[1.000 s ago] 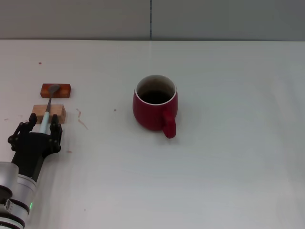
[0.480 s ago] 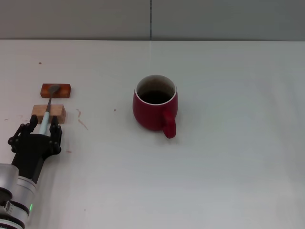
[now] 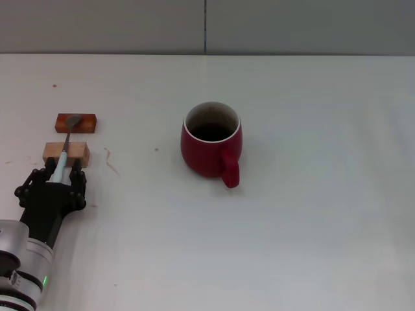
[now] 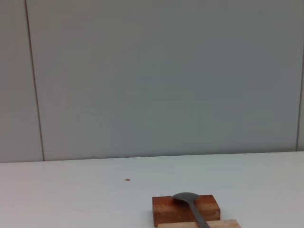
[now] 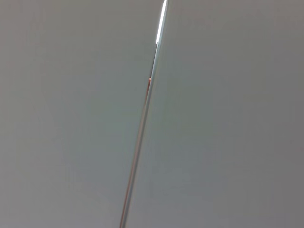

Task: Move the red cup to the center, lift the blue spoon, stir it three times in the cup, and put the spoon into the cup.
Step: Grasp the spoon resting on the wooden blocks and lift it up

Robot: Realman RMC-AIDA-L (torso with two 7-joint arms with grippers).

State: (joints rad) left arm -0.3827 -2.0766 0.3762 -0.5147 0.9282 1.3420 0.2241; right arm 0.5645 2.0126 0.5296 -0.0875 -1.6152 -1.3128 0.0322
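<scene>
From the head camera, the red cup (image 3: 211,146) is sitting upright near the table's (image 3: 311,214) middle, handle toward the robot, while the blue spoon (image 3: 65,149) is lying across a dark block (image 3: 76,122) and a pale block (image 3: 66,153) at far left. The left gripper (image 3: 59,172) is reaching its fingers either side of the handle's end; whether they are pinching it I cannot tell. In the left wrist view the spoon's bowl (image 4: 186,197) is resting on the dark block (image 4: 185,209), and the right wrist view is showing only a grey wall (image 5: 213,118).

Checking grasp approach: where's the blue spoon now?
Head view, far left: the blue spoon lies across two wooden blocks, its handle end between the left gripper fingers.
</scene>
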